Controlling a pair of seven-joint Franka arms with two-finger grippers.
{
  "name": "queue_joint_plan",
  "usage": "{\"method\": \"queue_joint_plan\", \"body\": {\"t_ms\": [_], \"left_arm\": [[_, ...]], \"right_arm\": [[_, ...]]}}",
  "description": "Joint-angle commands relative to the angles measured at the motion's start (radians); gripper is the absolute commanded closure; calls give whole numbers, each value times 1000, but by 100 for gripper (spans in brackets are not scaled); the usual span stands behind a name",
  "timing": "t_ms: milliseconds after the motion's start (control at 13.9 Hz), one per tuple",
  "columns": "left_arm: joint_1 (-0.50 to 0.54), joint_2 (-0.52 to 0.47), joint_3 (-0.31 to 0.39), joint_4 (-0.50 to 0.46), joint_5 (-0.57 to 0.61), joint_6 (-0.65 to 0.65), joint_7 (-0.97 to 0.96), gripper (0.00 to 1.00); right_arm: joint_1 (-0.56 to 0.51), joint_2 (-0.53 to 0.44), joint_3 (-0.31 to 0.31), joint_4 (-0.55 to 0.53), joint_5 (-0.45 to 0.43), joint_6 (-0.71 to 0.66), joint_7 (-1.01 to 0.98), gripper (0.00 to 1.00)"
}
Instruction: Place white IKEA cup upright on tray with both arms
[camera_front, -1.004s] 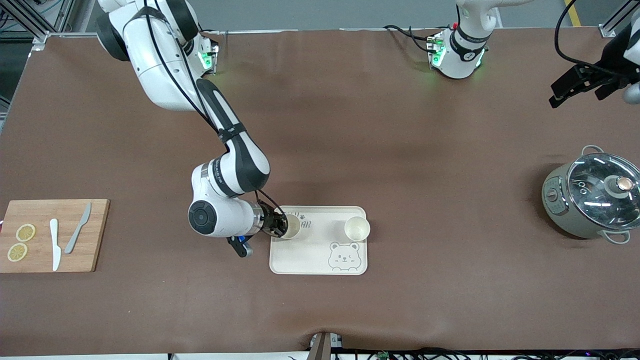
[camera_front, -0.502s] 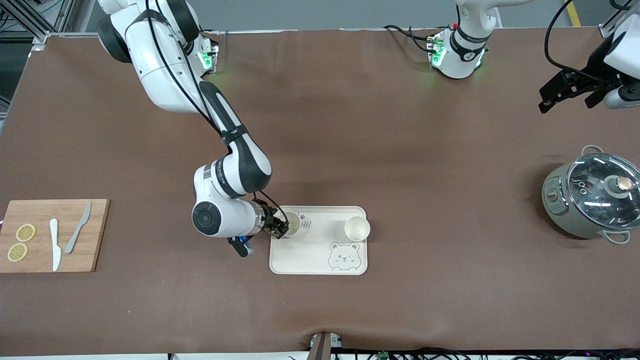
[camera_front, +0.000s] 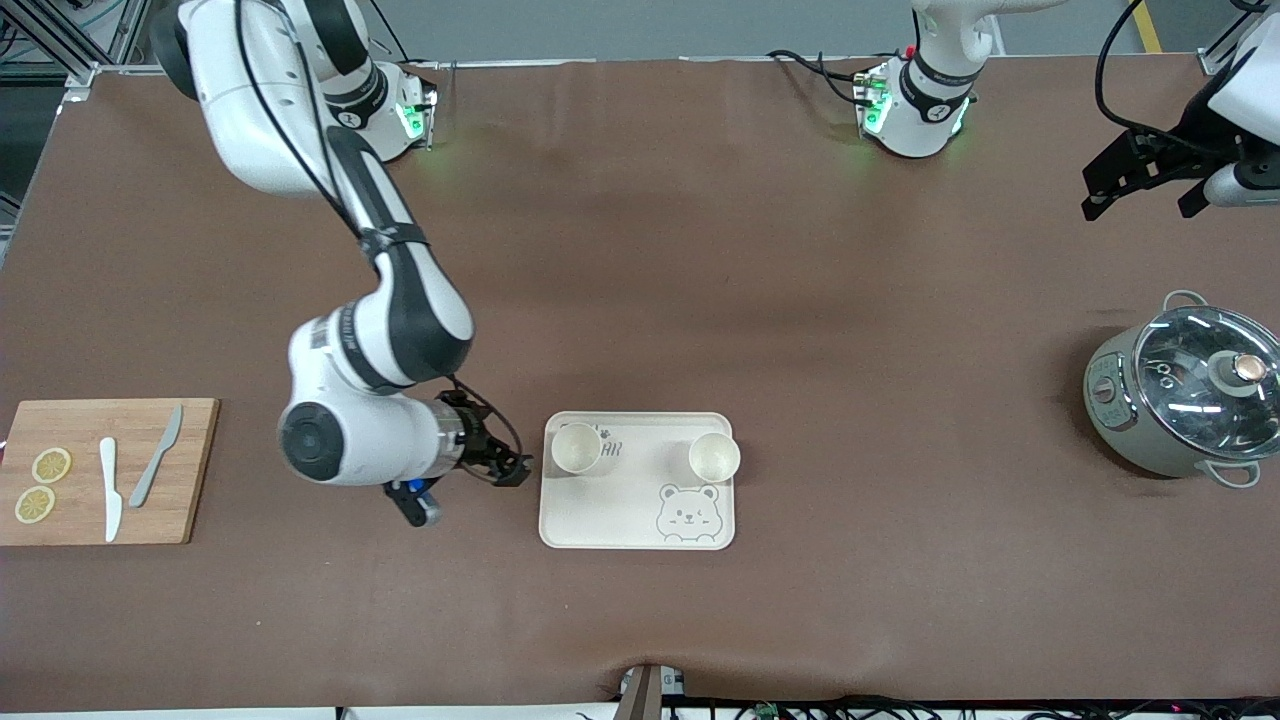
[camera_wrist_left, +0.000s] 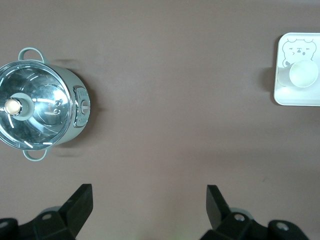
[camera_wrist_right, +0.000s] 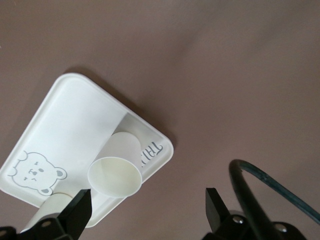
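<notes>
Since both white cups are standing upright on the tray (camera_front: 637, 520), this looks like the tail end of the job: one cup (camera_front: 577, 447) sits at the tray corner toward the right arm's end of the table, next to the lettering, and the other cup (camera_front: 714, 456) is at the corner toward the left arm's end, just above the bear drawing. Right gripper (camera_front: 510, 466) is just off the tray's edge beside the first cup, fingers spread and holding nothing. Left gripper (camera_front: 1140, 180) hangs up over bare table near the pot (camera_front: 1180, 390), also wide open and empty, so that arm's just waiting. Cutting board (camera_front: 105, 470) with the knives and lemon slices isn't involved. I'd guess all that's left is pulling the right arm clear without bumping the tray.
</notes>
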Motion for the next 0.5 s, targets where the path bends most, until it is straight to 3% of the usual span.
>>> {"method": "queue_joint_plan", "body": {"t_ms": [0,215,430], "left_arm": [[10,3,-7,5,-20,10,14,0],[8,18,-7,6,-20,13,11,0],[8,19,-7,9,-20,21,11,0]], "right_arm": [[-59,-118,6,-1,-28,-124,-33,0],[-98,-270,11,-18,-167,-237,-101,0],[-148,-407,12,-18,-186,-311,-136,0]]}}
